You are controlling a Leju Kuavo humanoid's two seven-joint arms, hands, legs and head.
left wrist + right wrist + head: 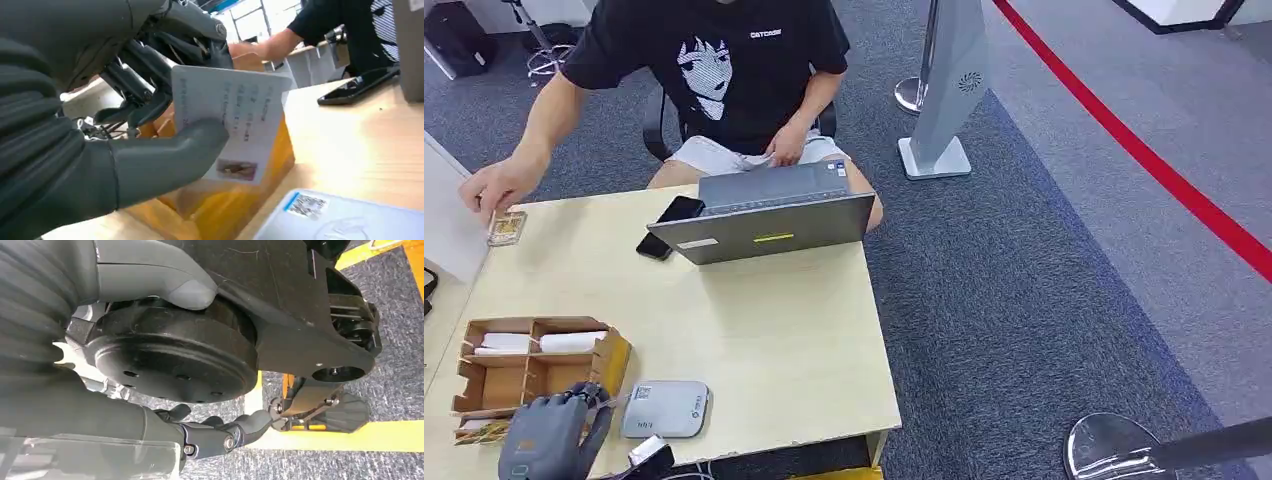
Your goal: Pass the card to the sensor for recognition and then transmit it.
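the left hand (125, 150) pinches the card (230, 120) between thumb and fingers (145, 75), beside the wooden organizer (534, 365). i'd swing it toward 3 o'clock, flat over the sensor (666, 408). the right hand (165, 285) hangs empty, fingers loosely curled.

A light wooden table (754, 330) carries a laptop (769, 222), phone (670, 225), wooden organizer (534, 365) and grey sensor (665, 409).

A grey laptop (769, 215) sits at the table's (754, 330) far edge, a black phone (671, 225) just beside it. A seated person (724, 70) rests one hand (496, 190) near a small box (506, 228). A wooden organiser (534, 365) stands at the near left.
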